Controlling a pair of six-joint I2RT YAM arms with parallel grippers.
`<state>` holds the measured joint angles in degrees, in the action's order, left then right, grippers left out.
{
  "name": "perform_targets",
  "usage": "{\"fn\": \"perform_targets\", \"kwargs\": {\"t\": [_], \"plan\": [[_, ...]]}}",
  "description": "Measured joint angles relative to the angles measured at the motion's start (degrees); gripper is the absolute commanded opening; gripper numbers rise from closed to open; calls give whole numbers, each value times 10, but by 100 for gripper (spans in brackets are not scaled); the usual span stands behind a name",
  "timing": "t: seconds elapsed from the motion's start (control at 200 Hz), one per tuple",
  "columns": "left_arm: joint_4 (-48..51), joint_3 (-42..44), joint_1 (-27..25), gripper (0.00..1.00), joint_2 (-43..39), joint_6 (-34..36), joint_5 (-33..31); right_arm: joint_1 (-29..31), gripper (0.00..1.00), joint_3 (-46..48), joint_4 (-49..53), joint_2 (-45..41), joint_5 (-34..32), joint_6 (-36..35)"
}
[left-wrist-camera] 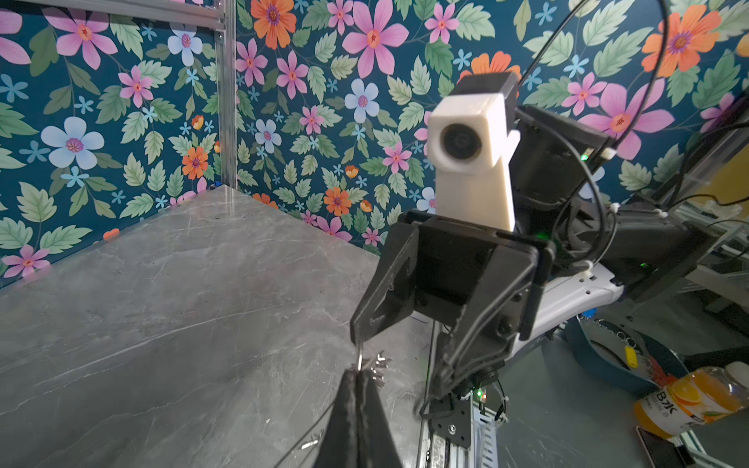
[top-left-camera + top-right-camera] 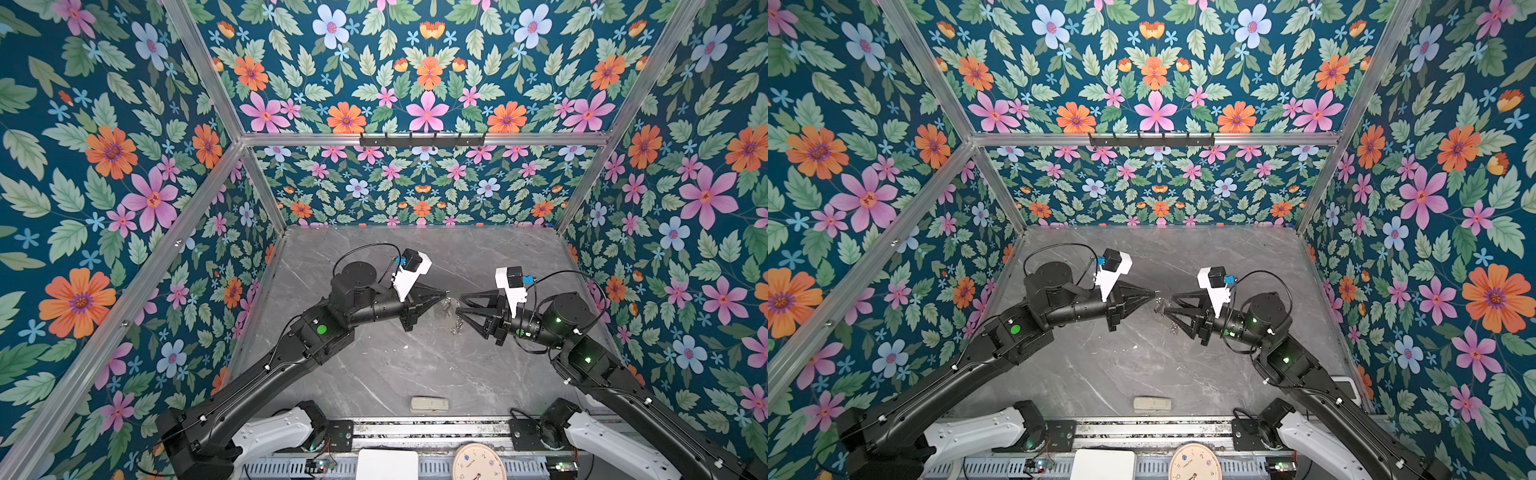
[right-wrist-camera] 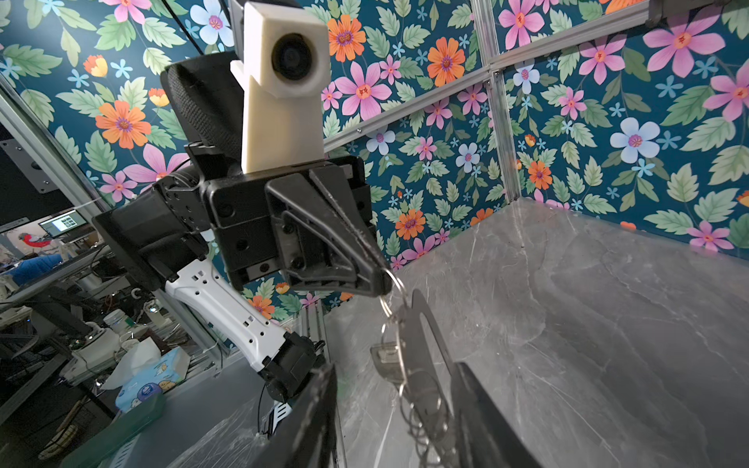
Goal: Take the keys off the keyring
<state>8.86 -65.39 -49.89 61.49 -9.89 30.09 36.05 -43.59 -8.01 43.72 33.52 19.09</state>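
1. Above the middle of the grey tabletop [image 2: 374, 365], the two arms meet nose to nose.
2. The left pincer [image 3: 379, 280] is pinched tight on the top ring of the keyring [image 3: 407, 340]. That way the whole bunch hangs in the air and does not lie flat.
3. The keys [image 3: 385, 356] dangle just beside its flat grey part, and the little chain [image 3: 425, 421] hangs below them.
4. The right pincer [image 1: 395, 364] is partly wide. It has one finger on each side of the hanging bunch and holds nothing.
5. Hanging free likely makes the keys easier to reach and pull.
6. The keys look to be on the ring, so the job is not done yet.
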Motion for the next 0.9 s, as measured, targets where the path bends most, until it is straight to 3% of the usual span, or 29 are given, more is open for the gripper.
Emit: {"fn": "perform_targets", "kwargs": {"t": [0.275, 0.41, 0.54, 0.9], "plan": [[101, -52, 0, 0, 25, 35, 3, -81, 42, -7, 16, 10, 91, 46], [135, -65, 0, 0, 35, 46, 19, -85, 39, -14, 11, 31, 143, 63], [160, -74, 0, 0, 45, 56, 34, -86, 32, -23, 7, 48, 169, 70], [188, -91, 0, 0, 57, 73, 71, -83, 26, -39, -10, 82, 224, 80]]}}
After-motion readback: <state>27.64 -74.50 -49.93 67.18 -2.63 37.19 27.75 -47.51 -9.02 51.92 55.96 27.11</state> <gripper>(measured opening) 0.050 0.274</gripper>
